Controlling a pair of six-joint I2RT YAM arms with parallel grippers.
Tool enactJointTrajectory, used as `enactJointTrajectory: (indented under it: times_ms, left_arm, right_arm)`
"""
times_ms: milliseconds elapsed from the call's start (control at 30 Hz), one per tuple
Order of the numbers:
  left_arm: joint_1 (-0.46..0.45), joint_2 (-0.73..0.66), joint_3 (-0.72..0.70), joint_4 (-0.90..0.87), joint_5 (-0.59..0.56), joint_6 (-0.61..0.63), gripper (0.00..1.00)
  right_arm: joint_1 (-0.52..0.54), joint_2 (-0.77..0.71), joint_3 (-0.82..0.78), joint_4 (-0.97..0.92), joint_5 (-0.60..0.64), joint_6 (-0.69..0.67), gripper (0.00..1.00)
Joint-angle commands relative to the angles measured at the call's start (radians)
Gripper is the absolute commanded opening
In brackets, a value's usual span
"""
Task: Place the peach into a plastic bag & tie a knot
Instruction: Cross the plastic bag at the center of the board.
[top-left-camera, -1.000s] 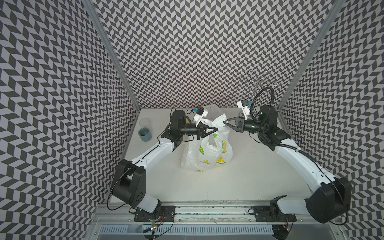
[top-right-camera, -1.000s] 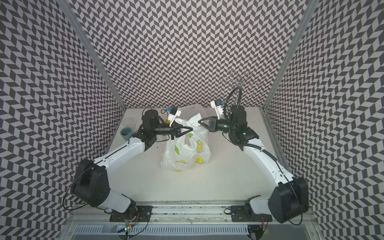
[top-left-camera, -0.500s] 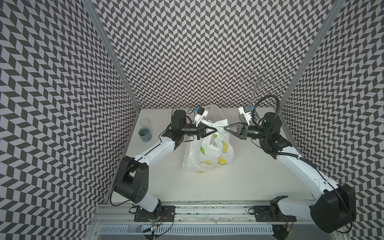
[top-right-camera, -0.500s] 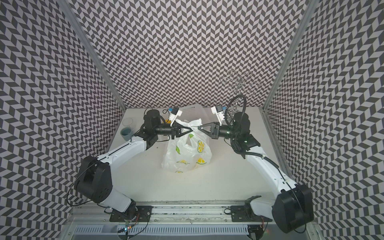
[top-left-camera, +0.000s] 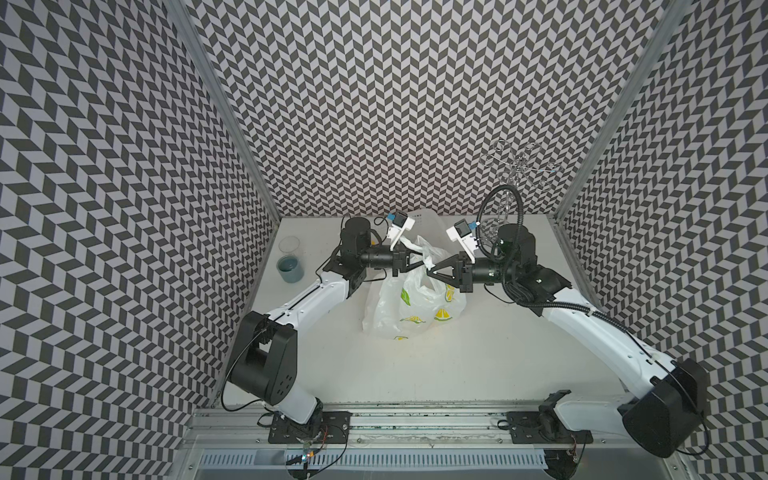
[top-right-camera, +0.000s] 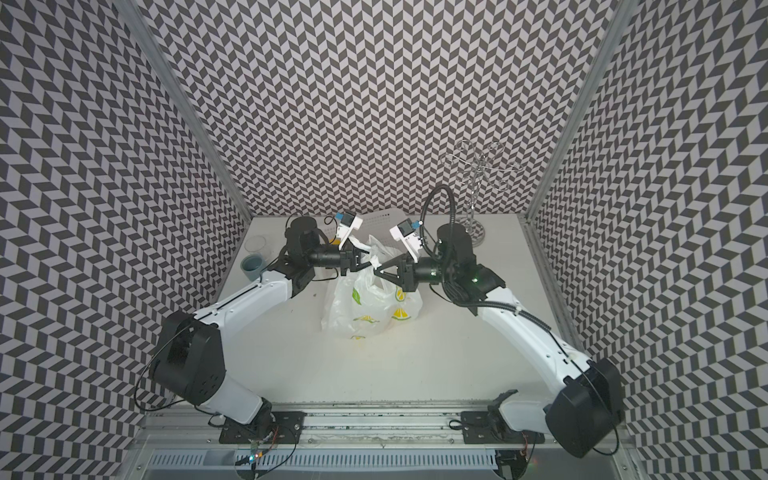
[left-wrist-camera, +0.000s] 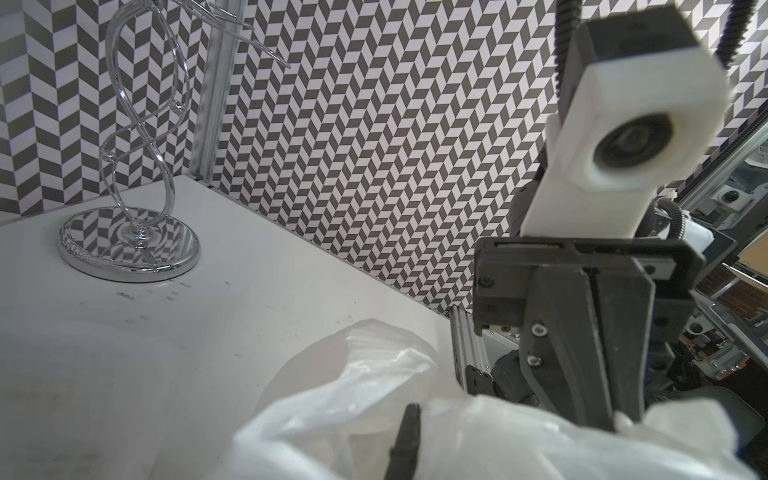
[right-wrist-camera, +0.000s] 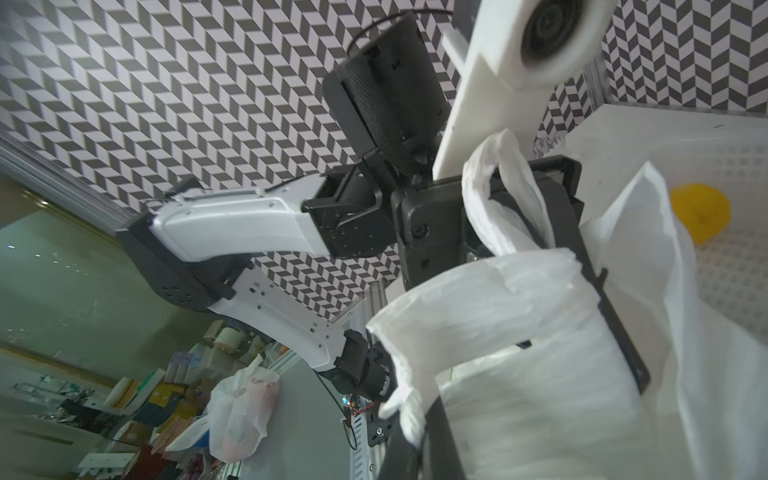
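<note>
Left gripper (top-left-camera: 413, 265) is clamped down. As far as I can make out it's got a bag handle pinched in its jaws, and the right wrist view shows a loop of white film draped over it. Right gripper (top-left-camera: 430, 271) is squeezed tight too. In the left wrist view there's plastic bunched right at its nose.

In both top views the two sit nose to nose on a 9-to-3 line, with the right one at 3 o'clock of the left, just about meeting. The bag (top-left-camera: 409, 309) hangs off that meeting point toward 6 o'clock. Its belly rests on the table (top-left-camera: 478, 365), long axis roughly 12 to 6.

So neither arm is nearer, it's dead even. I reckon the knot comes down to crossing the handles over that 9-to-3 line without hauling the bag up.

Can't see the peach. The bag bottom looks bulgy, so maybe it's in there. There's a yellow thing (right-wrist-camera: 698, 212) in the basket (right-wrist-camera: 706, 149) at 12 o'clock, no idea what.
</note>
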Motion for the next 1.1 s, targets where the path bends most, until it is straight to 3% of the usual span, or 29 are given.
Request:
enactJointTrajectory:
  times_ms: [0, 200, 400, 800, 900, 967, 1067]
  left_arm:
    - [0.025, 0.021, 0.031, -0.001, -0.071, -0.02, 0.04]
    - [0.026, 0.024, 0.031, -0.007, -0.064, -0.012, 0.04]
    - [0.027, 0.007, 0.035, -0.039, -0.046, 0.034, 0.04]
    - [0.024, -0.036, 0.117, -0.218, -0.134, 0.422, 0.06]
    - [0.022, -0.056, 0.104, -0.21, -0.086, 0.46, 0.06]
    - [0.004, -0.113, 0.007, -0.093, -0.049, 0.471, 0.05]
    - [-0.044, -0.212, -0.123, -0.017, -0.072, 0.639, 0.02]
  right_arm:
    - [0.044, 0.031, 0.015, -0.159, 0.055, -0.176, 0.0]
    - [0.113, 0.156, 0.035, -0.265, 0.296, -0.238, 0.0]
    - [0.107, 0.263, 0.102, -0.357, 0.573, -0.225, 0.0]
    - [0.178, 0.293, 0.11, -0.447, 0.699, -0.261, 0.0]
    - [0.187, 0.287, 0.065, -0.413, 0.781, -0.221, 0.0]
    - [0.188, 0.267, 0.053, -0.368, 0.738, -0.21, 0.0]
    - [0.187, 0.195, 0.072, -0.317, 0.603, -0.196, 0.05]
